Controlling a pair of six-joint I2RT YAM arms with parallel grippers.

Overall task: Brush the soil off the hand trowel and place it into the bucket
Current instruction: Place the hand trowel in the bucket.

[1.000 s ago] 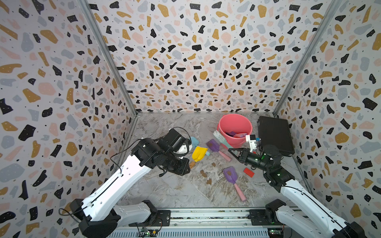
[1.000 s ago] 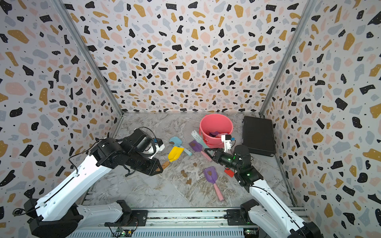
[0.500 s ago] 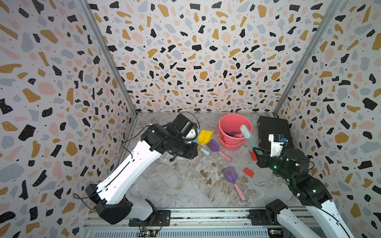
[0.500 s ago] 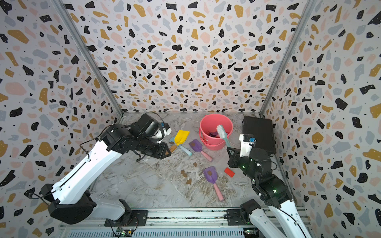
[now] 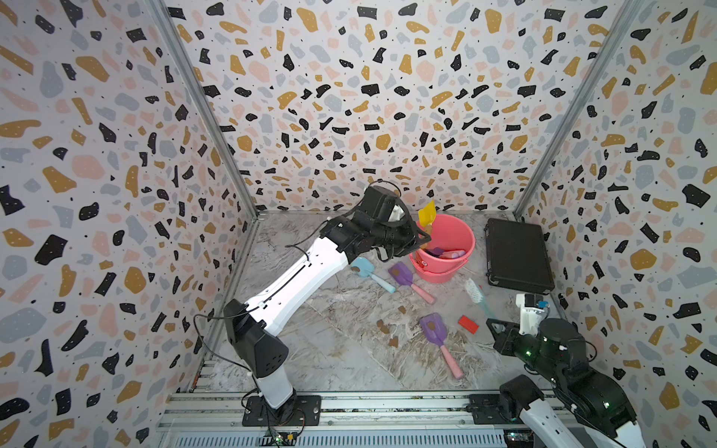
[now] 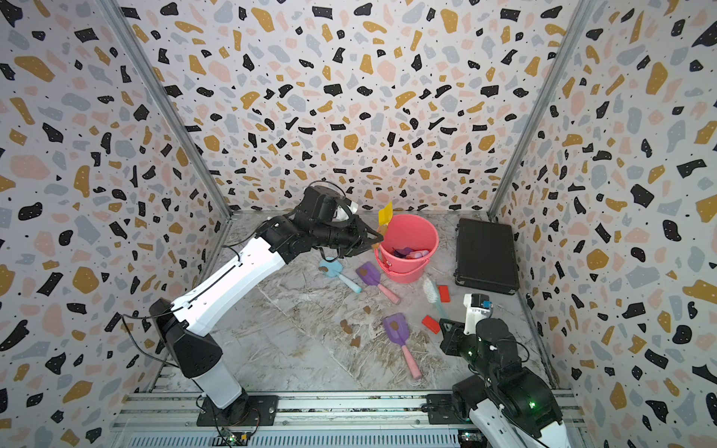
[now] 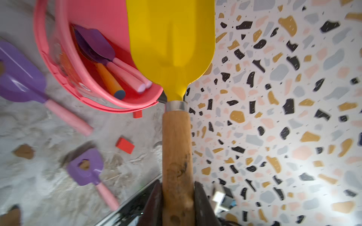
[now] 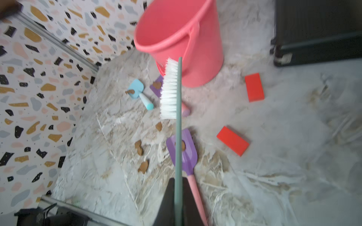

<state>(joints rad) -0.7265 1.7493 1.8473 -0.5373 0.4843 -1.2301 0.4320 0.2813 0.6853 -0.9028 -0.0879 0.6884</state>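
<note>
Since the earlier frames the left arm has swung the yellow trowel (image 5: 426, 216) from low over the table (image 5: 329, 360) up to the bucket (image 5: 446, 271), and the right arm has drawn back; left gripper (image 7: 177, 188) clamped narrowly on the wooden handle, blade upward at the rim; visible blade face free of soil (image 5: 384, 327), which lies on the table; right gripper (image 8: 178, 183) pinched tight on the brush (image 8: 170, 92); step judged: placement; next, carry past the rim, lower, release.

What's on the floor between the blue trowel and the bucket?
A purple trowel with a pink handle, a soil blob on its blade, lies between the blue trowel and the bucket. Both top views show it.
</note>
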